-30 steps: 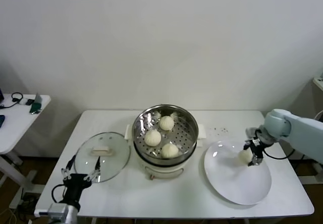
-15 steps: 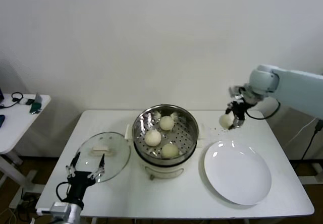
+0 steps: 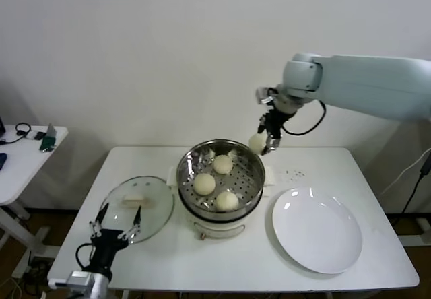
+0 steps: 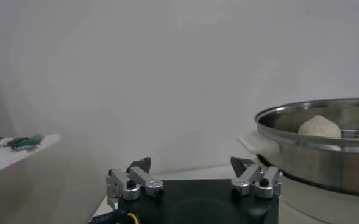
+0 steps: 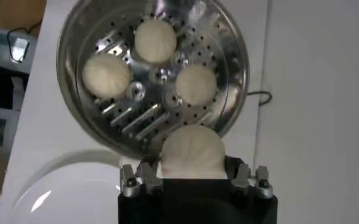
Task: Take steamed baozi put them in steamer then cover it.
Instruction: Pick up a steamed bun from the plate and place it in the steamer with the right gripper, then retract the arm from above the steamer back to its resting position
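Observation:
My right gripper is shut on a cream-white baozi and holds it in the air over the steamer's far right rim; the baozi fills the jaws in the right wrist view. The steel steamer stands mid-table with three baozi on its perforated tray, also seen from above. The glass cover lies flat left of the steamer. My left gripper is open and empty, raised over the table's front left, near the cover's edge.
The white plate lies empty to the right of the steamer. A small side table with cables stands far left. A white wall is close behind the table. The steamer's rim shows in the left wrist view.
My right gripper lifted the baozi off the white plate, carried it left and up, and now holds it above the steamer's right rim. The left arm barely moved.

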